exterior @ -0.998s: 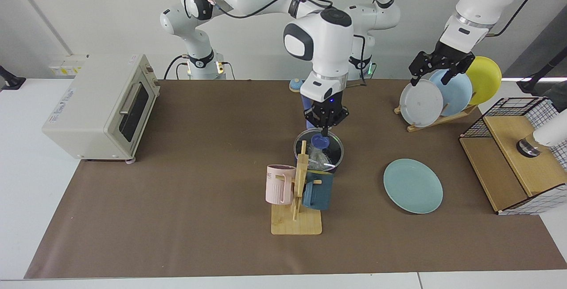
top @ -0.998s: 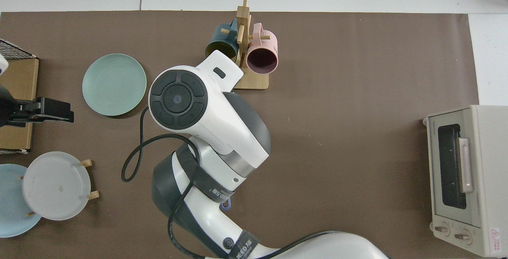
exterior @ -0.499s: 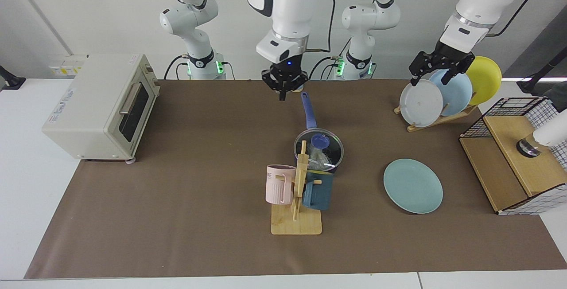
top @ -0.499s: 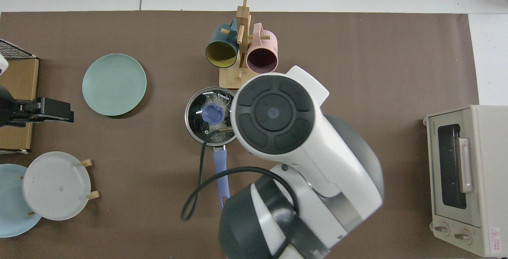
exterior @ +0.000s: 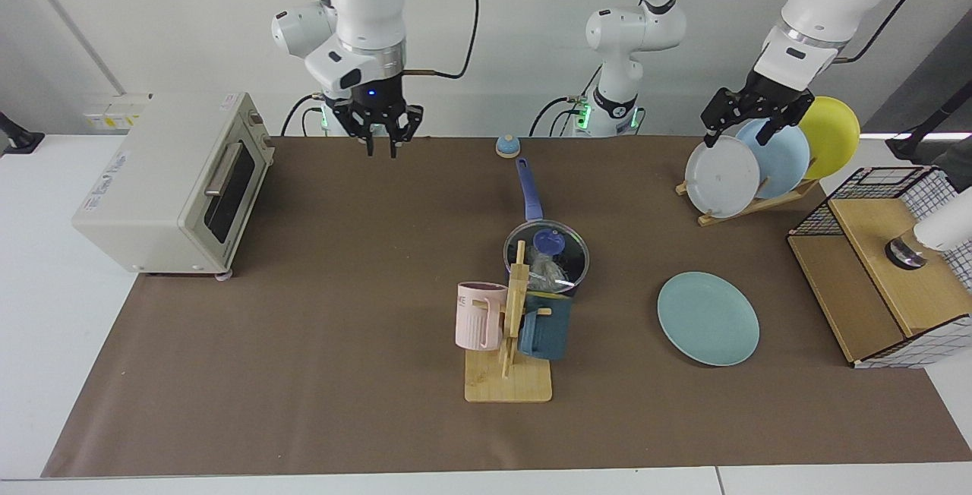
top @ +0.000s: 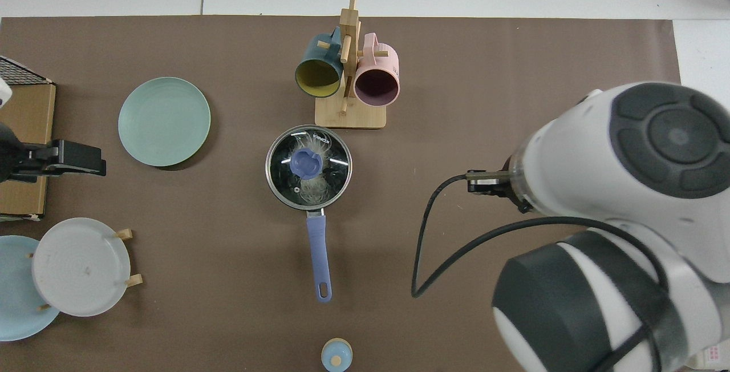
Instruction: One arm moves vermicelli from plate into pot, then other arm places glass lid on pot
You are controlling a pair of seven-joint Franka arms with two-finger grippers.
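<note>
**Lid on pot, both grippers empty**

The round glass lid with blue knob (exterior: 548, 242) sat on the dark blue long-handled saucepan (top: 308, 175) mid-table, wispy white vermicelli (top: 311, 188) inside. The flat teal-green plate (exterior: 708, 318) lay bare nearby. The right gripper (exterior: 379, 147) hung released, fingers apart, near the table's far edge. The left gripper (exterior: 748, 127) waited, spread, over the plate rack (exterior: 748, 203).

mug rack (exterior: 510, 328) just beside pot (exterior: 547, 258)
</note>
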